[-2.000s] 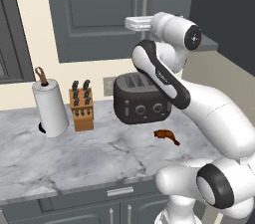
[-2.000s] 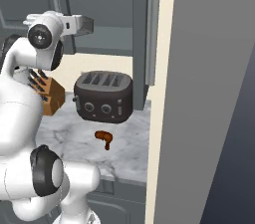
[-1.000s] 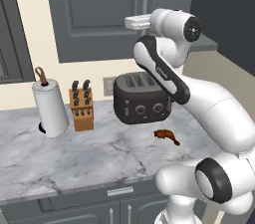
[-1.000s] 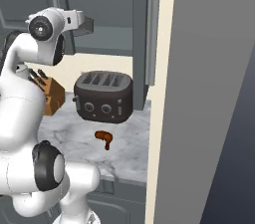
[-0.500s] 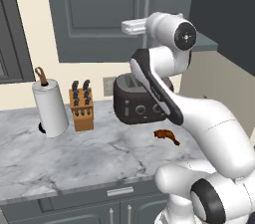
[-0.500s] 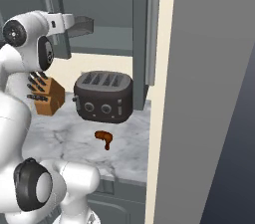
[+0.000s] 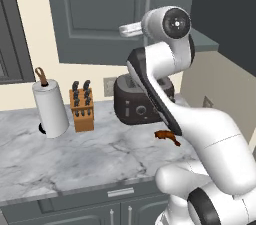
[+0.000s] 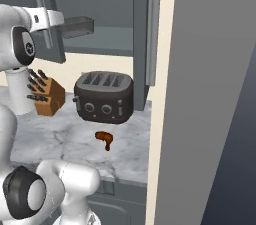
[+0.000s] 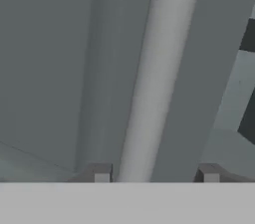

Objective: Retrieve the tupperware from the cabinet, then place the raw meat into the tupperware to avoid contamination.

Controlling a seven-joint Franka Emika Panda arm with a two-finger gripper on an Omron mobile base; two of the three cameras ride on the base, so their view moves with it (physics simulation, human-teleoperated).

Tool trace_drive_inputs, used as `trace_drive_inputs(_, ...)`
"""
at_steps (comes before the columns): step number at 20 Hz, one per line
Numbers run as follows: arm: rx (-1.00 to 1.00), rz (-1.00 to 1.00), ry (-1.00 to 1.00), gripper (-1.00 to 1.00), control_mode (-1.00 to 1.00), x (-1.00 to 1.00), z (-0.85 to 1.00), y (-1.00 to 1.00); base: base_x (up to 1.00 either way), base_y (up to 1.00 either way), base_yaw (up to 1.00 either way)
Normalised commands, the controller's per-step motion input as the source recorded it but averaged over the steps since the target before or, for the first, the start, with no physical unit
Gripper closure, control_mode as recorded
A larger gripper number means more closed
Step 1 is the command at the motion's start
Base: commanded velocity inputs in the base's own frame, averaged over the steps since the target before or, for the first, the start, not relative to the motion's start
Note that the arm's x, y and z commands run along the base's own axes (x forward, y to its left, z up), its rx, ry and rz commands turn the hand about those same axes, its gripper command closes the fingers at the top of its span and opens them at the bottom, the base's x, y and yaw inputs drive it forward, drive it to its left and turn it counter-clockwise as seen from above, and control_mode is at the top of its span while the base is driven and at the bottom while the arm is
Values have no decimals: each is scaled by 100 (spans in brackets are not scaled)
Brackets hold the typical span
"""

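On the marble surface [image 7: 60,164], a paper towel roll [image 7: 50,111] stands far left of the black toaster [image 7: 135,104], with a knife block [image 7: 82,109] between them. The raw meat [image 7: 167,136] lies on the surface just in front of the toaster, towards its right.

Above the toaster hangs the cabinet [image 7: 100,14]. The tool [image 9: 155,174] is up there, about half open and astride the silver bar handle [image 9: 149,68] of the left door. Whether it presses on the bar cannot be told.

The tupperware is out of sight in the cabinet. It is likely light, stiff and smooth, and best pinched by one wall at the rim. The meat looks soft and slippery, so it should be gripped across its thicker end.
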Motion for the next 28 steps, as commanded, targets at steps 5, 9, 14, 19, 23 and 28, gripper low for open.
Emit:
trace_drive_inputs(5,-16,-7,14,100,-100,-57,-21,83,0,0,0)
trace_drive_inputs(9,-21,-5,1,100,-100,-65,-66,88,0,0,0)
trace_drive_inputs(14,-14,-5,-8,100,-100,-74,-45,66,0,0,0)
trace_drive_inputs(19,-8,0,-9,-100,-100,-31,-12,35,0,0,0)
trace_drive_inputs(23,-7,2,-2,-100,-100,-28,-15,40,0,0,0)
trace_drive_inputs(28,-7,0,0,-100,-100,-32,-20,58,0,0,0)
